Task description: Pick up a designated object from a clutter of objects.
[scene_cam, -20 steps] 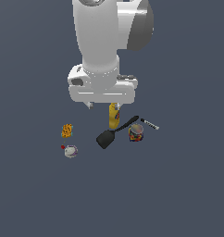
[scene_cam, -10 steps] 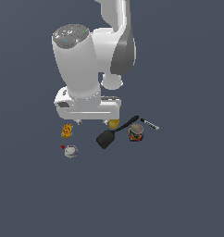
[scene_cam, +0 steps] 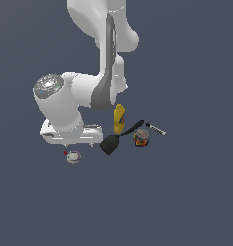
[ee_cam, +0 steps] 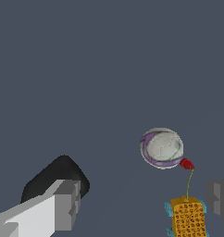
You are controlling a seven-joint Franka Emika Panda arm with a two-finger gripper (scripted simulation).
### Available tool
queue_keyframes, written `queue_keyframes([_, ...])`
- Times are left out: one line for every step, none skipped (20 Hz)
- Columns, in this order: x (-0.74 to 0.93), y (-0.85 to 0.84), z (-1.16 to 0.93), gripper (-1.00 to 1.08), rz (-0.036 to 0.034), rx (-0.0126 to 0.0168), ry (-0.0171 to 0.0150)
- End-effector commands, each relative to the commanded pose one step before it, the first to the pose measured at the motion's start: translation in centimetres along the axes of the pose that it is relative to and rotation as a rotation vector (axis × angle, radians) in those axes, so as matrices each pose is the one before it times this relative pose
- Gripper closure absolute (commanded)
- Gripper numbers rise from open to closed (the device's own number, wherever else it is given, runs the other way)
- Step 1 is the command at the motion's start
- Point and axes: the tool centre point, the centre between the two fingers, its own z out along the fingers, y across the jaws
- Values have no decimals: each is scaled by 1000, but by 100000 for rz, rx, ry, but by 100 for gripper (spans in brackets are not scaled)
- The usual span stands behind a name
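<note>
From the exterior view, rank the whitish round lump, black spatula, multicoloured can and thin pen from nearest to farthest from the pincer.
The pincer itself is hidden under the arm's white hand; judged from there:
1. Whitish round lump with purple marks, just below the hand.
2. Black spatula, to the exterior view's right of the hand.
3. Multicoloured can, further right.
4. Thin black-white pen, farthest right.

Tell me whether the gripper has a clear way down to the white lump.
Probably yes. The white lump lies bare with nothing on top; only the orange pull-toy and a red dot sit close. The gripper is open.
</note>
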Motion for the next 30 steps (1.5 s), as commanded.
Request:
queue_keyframes([192, 1680, 1918, -92, -1149, -321, 371])
queue_keyframes([8, 568, 660, -92, -339, -121, 65])
queue_keyframes([-7, 519, 610, -92, -318, -122, 56])
queue_keyframes([-19, 477, 561, -92, -287, -116, 47])
queue_keyframes([-26, 426, 509, -92, -267, -113, 40])
queue_keyframes([-33, 384, 459, -92, -235, -103, 33])
queue_keyframes([-35, 336, 406, -92, -212, -96, 27])
queue_keyframes([-34, 289, 352, -92, -187, -87, 22])
queue_keyframes([-34, 248, 300, -92, -152, -72, 17])
queue_keyframes([-31, 203, 246, -92, -124, -60, 13])
queue_keyframes([-23, 151, 190, -92, -107, -52, 11])
queue_keyframes([-21, 117, 139, -92, -62, -30, 6])
queue_keyframes([-7, 55, 79, -92, -62, -30, 6])
queue_keyframes([-7, 31, 30, -92, 0, 0, 0])
queue_keyframes([-40, -92, -104, -92, 194, 65, -142])
queue_keyframes([-1, 1, 40, -92, 0, 0, 0])
queue_keyframes([-2, 4, 119, -92, 0, 0, 0])
queue_keyframes([-4, 6, 198, -92, 0, 0, 0])
queue_keyframes([-6, 8, 277, -92, 0, 0, 0])
queue_keyframes([-9, 10, 354, -92, 0, 0, 0])
queue_keyframes([-13, 11, 431, -92, 0, 0, 0])
queue_keyframes([-5, -30, 462, -92, -69, -25, 65])
queue_keyframes([-20, 14, 578, -92, 0, 0, 0])
queue_keyframes([-21, 15, 613, -92, 0, 0, 0])
queue_keyframes([-16, 14, 541, -92, 0, 0, 0])
queue_keyframes([1, -15, 428, -92, -48, -20, 45])
queue_keyframes([1, 16, 378, -92, 0, 0, 0])
queue_keyframes([11, 18, 296, -92, 0, 0, 0])
queue_keyframes([22, 19, 213, -92, 0, 0, 0])
queue_keyframes([43, -16, 112, -92, -60, -14, 32])
